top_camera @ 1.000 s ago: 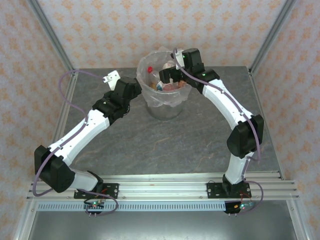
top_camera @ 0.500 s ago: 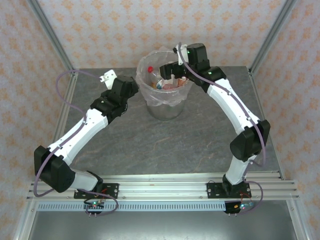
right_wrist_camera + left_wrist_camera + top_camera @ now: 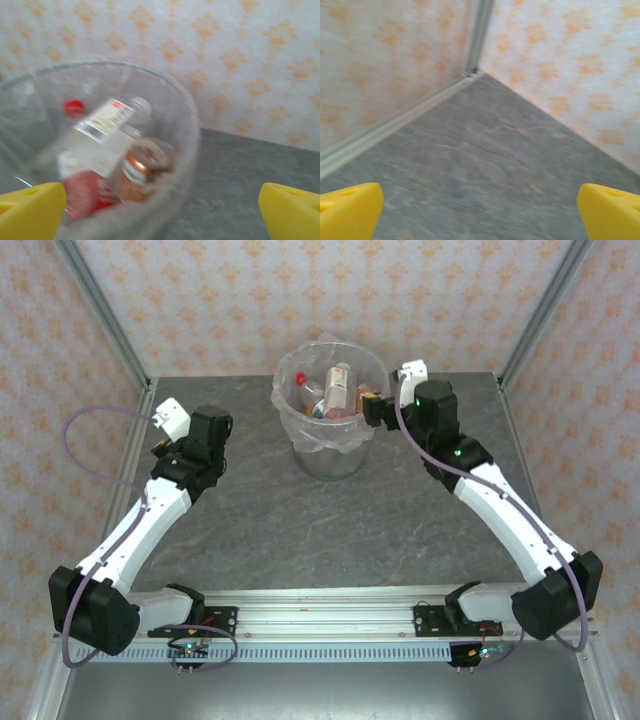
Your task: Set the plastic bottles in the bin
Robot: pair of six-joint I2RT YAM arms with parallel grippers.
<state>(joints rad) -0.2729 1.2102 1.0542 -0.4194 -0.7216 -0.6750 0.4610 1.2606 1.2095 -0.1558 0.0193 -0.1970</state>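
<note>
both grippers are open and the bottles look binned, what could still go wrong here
1. The right gripper sits close beside the bin; a swing could snag its clear bag or tip it.
2. The bottles are piled near the rim, so a bump might spill one.

Surface (image 3: 300, 530): grey, stone-veined, matt. Bin (image 3: 330, 460): dull grey wall, crinkled glossy clear plastic liner. Plastic bottles (image 3: 338, 388) inside bin: clear, glossy, paper-look labels. Left claw (image 3: 480, 212): smooth yellow plastic fingers (image 3: 350, 210).

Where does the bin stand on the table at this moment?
In the top view the bin stands at the far middle of the table, close to the back wall; the right gripper hangs just beside its right rim.
</note>
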